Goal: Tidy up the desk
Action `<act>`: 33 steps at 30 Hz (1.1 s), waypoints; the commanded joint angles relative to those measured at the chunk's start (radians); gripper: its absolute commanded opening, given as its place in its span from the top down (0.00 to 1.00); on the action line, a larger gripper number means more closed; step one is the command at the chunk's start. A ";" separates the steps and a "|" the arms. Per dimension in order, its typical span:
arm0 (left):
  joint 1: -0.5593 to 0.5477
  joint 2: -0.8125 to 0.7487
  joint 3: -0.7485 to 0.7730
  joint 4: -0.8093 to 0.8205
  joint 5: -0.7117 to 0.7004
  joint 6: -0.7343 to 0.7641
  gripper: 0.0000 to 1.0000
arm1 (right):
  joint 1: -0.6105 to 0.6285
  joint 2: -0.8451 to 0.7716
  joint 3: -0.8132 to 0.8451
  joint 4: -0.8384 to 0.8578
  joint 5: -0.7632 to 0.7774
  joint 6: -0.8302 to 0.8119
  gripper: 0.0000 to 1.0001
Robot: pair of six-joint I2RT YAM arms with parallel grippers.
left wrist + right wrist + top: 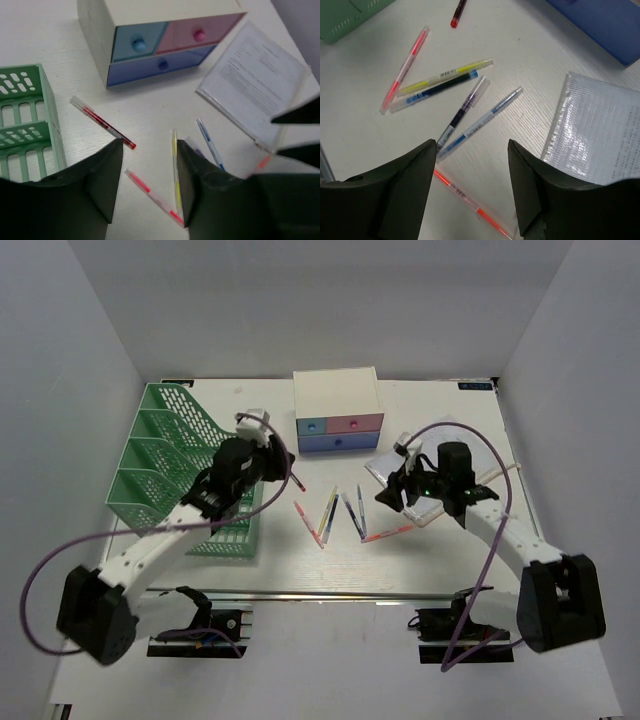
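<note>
Plastic pens [462,111] crowd mid-frame under the left gripper [150,150] and right gripper [471,145], both parted, empty; closing could catch two pens at once or scatter neighbours.

The desk [300,565] carries a rack [165,465] at 9 o'clock, drawers [338,412] at 12, pens [327,518] centrally, a sleeve [381,466] at 3.

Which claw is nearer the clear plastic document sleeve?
Right. The right claw hangs just beside the clear plastic document sleeve, over the scattered pens; the left claw is across those pens, by the green mesh file rack.
</note>
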 commanded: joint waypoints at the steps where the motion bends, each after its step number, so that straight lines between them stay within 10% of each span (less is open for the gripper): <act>1: 0.007 -0.181 -0.126 0.014 0.143 0.092 0.44 | 0.023 0.112 0.137 0.041 -0.031 0.140 0.36; 6: 0.007 -0.314 -0.233 0.013 0.166 0.137 0.76 | 0.057 0.288 0.308 0.107 0.013 0.405 0.50; 13: 0.007 -0.347 -0.209 0.010 0.168 0.149 0.44 | 0.072 0.512 0.409 0.271 0.053 0.750 0.56; 33: 0.007 -0.372 -0.207 -0.006 0.123 0.171 0.37 | 0.060 0.795 0.645 0.408 0.276 1.022 0.53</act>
